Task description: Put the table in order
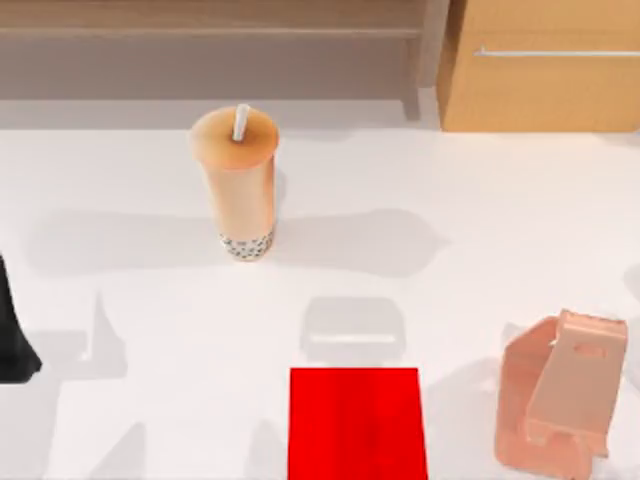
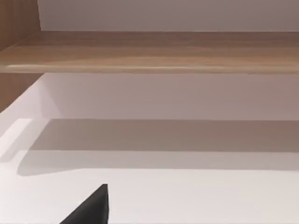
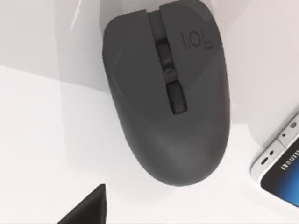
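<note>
The top camera hangs above the worktop [image 1: 150, 300], looking down and tilted toward the far shelf [image 1: 210, 32] and cabinet [image 1: 540, 90]. The left wrist camera sits low, facing across bare worktop to that same wooden shelf [image 2: 149, 51], which both views share. The right wrist camera looks down from close above a dark mouse [image 3: 168, 93] and a phone's corner [image 3: 280, 163].

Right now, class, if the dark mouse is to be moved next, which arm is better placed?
Right, probably: its wrist view looks closely down on the mouse, beside the phone. The left arm waits at the table's left edge, its wrist view facing the wooden shelf.
</note>
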